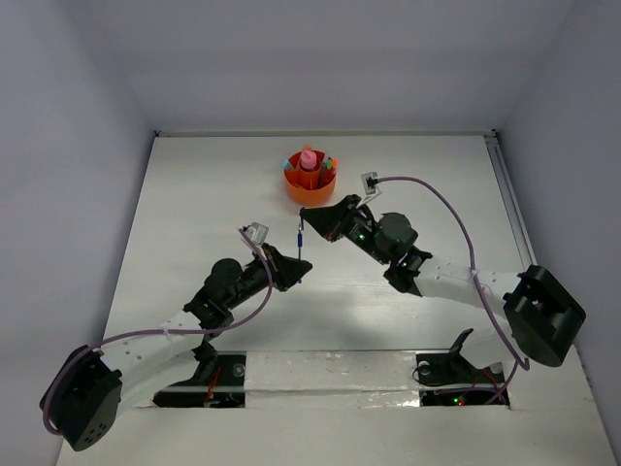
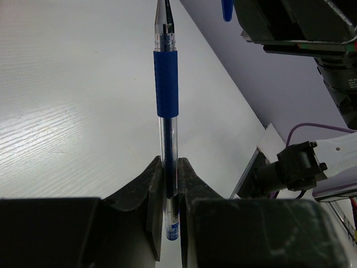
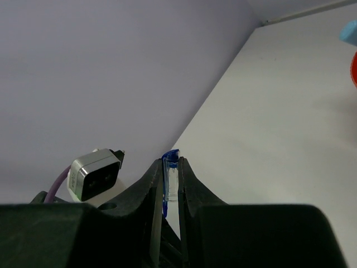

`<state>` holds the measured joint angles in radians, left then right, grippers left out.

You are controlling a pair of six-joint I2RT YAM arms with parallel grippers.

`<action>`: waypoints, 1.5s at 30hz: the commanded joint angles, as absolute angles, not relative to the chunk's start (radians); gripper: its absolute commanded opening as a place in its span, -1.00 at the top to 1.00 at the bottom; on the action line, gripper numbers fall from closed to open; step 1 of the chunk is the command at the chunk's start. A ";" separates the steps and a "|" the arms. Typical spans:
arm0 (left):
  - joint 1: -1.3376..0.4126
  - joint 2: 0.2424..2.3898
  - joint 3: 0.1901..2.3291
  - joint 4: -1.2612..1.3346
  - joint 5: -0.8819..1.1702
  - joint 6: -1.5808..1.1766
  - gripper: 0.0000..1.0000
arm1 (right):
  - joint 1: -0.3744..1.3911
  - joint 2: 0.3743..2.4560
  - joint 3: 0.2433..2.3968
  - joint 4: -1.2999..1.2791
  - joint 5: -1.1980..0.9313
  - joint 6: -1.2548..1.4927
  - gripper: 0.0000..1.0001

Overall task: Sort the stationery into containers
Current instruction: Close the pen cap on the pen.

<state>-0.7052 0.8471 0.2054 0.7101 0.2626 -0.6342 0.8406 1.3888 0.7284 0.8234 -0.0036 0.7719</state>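
Observation:
My left gripper (image 1: pixel 299 268) (image 2: pixel 170 165) is shut on the rear end of a blue pen (image 2: pixel 165 84) with a clear barrel and a blue grip. The pen's tip points away, toward my right gripper (image 1: pixel 308 216). The pen shows in the top view (image 1: pixel 300 239) between the two grippers, above the table. My right gripper (image 3: pixel 170 166) is shut on a small clear-and-blue pen cap (image 3: pixel 170 174). The round orange cup (image 1: pixel 310 181) stands just beyond the right gripper. It holds a pink bottle-like piece (image 1: pixel 308 159) and other small items.
The white table (image 1: pixel 194 214) is walled on the left, back and right. The cup's orange rim (image 3: pixel 354 68) and a light-blue piece (image 3: pixel 350 32) show at the right edge of the right wrist view. A purple cable (image 1: pixel 437 199) arcs over the right arm.

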 commanded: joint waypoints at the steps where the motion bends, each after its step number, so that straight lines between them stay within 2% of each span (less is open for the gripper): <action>1: -0.706 0.845 0.250 0.773 0.284 -0.637 1.00 | 0.851 1.391 0.790 0.887 -0.037 0.758 1.00; 23: -0.706 0.752 0.253 0.742 0.311 -0.604 1.00 | 0.851 1.434 0.821 0.850 -0.074 0.744 1.00; 45: -0.706 0.762 0.252 0.738 0.293 -0.607 1.00 | 0.851 1.396 0.785 0.899 -0.051 0.729 1.00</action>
